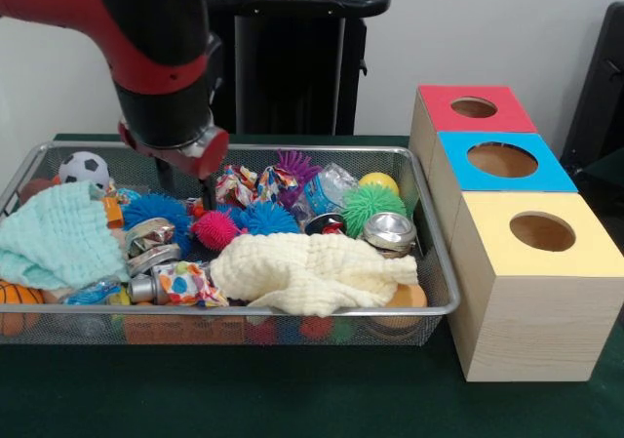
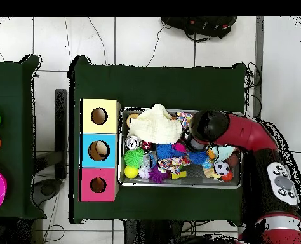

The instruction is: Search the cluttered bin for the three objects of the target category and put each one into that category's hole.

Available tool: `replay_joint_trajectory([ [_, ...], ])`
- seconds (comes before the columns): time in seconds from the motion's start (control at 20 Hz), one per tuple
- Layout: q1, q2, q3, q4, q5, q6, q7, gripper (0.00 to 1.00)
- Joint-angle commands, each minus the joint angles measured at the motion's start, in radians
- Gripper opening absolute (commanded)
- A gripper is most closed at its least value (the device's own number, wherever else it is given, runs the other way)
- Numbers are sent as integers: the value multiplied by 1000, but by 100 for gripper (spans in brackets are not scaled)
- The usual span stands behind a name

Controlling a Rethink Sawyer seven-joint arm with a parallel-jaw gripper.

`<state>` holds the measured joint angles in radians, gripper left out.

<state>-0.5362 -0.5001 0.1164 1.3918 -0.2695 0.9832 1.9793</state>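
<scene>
Trouble could come from the clutter itself: the gripper (image 1: pixel 203 186) is down in the wire bin (image 1: pixel 441 262) among a blue spiky ball (image 1: pixel 156 210) and crinkly wrappers (image 1: pixel 237 184), and honestly I can't tell if it's open or clamped on anything, so it might drag up a neighbour. Bin's stuffed with a yellow cloth (image 1: pixel 310 272), a mint cloth (image 1: pixel 57 235), a soccer ball (image 1: pixel 84 168) and a green spiky ball (image 1: pixel 370 203). Red box (image 1: pixel 475 108), blue box (image 1: pixel 502 161) and yellow box (image 1: pixel 542 233) sit beside it, with nothing visible in their holes.

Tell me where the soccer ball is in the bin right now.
In the front view the soccer ball sits in the bin's far left corner, just behind the mint cloth and left of the arm's wrist.
</scene>
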Motion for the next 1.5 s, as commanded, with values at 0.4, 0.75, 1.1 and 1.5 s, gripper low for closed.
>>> replay_joint_trajectory([
  [0.4, -179, -99, 145, 312, -243, -256, -356, 100],
  [0.75, -158, -75, 146, 343, -318, -331, -251, 100],
  [1.1, -145, -83, 120, 407, -398, -469, -173, 100],
  [1.5, -273, -70, 184, 403, -394, -466, -260, 100],
])
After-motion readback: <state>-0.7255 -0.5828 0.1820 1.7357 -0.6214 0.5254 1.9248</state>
